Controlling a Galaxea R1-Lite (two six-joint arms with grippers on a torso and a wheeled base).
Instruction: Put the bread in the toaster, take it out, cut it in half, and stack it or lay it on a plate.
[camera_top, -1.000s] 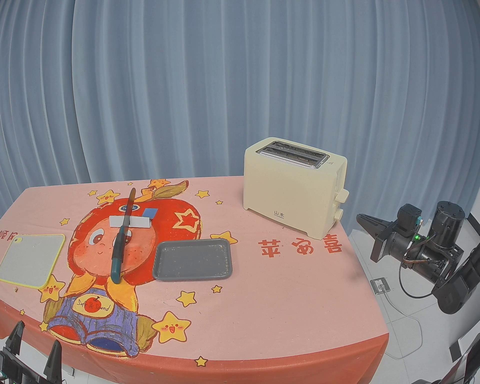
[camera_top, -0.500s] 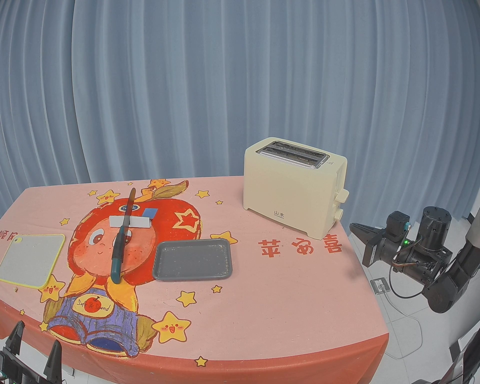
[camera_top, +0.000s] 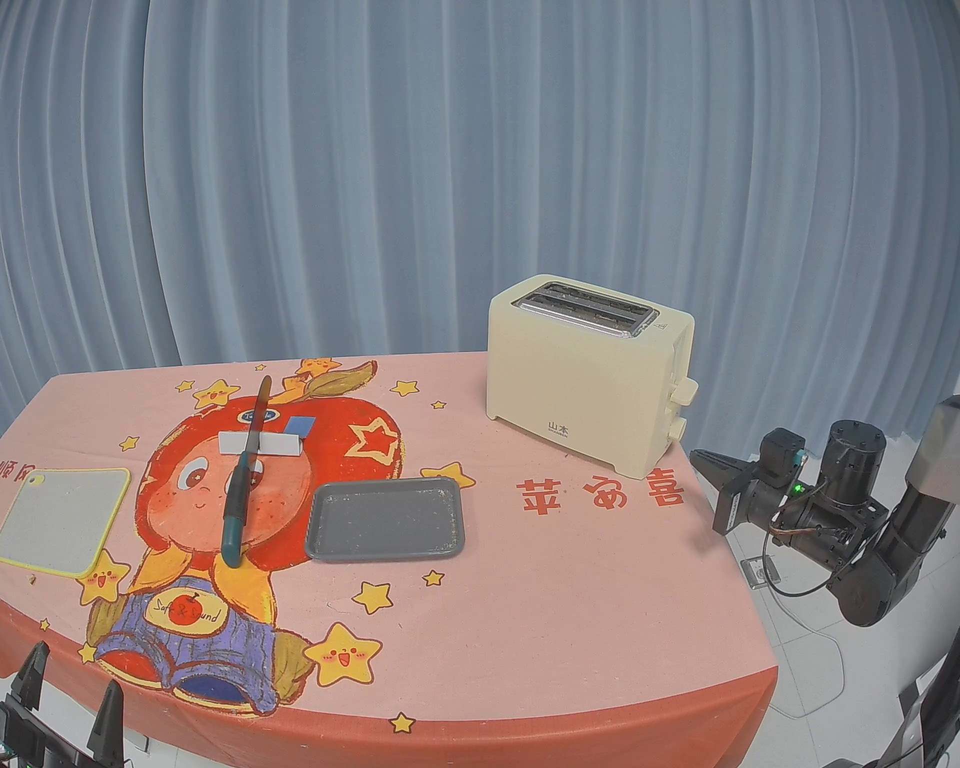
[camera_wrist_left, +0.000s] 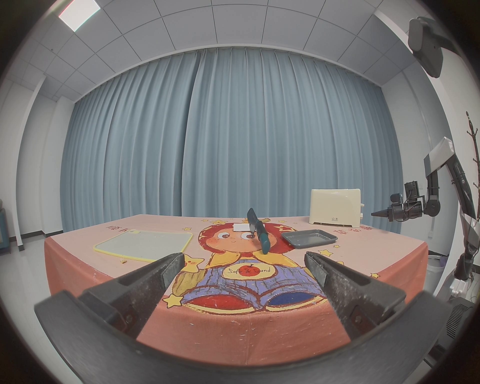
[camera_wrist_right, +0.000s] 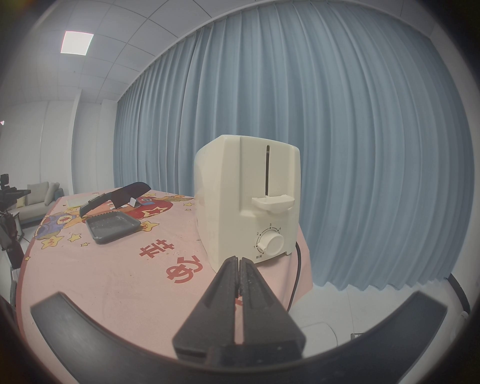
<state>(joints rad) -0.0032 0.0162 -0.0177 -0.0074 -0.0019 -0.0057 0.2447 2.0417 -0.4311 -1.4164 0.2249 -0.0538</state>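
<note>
**Q:** Where do the task's things lie in the head view?

**A:** The cream toaster (camera_top: 590, 370) stands upright on the table (camera_top: 600, 620), right of centre, near the far right corner. The grey plate (camera_top: 386, 518) lies flat at centre, left of the toaster and well apart from it. The knife (camera_top: 240, 480) lies just left of the plate, its blade resting across a white-and-blue block (camera_top: 275, 443), its teal handle toward the lower edge. The cutting board (camera_top: 62, 520) lies at the left edge of the frame. Whether bread sits in the toaster's slots cannot be told.

**Q:** What is the state of each hand?

**A:** The right hand (camera_top: 705, 463) hangs at the right of the frame, off the table's right edge, beside the toaster's control end but not touching it. Its fingers (camera_wrist_right: 227, 280) are pressed together and hold nothing. They point at the dial (camera_wrist_right: 270, 243), and the lever (camera_wrist_right: 272, 202) sits at the lower end of its slot. The left hand (camera_top: 65, 690) is in the lower left corner, below the table's near edge. Its fingers (camera_wrist_left: 150, 280) are spread wide and hold nothing.

**Q:** And behind the table?

**A:** A pleated blue-grey curtain (camera_top: 450, 150) spans the upper frame.
</note>
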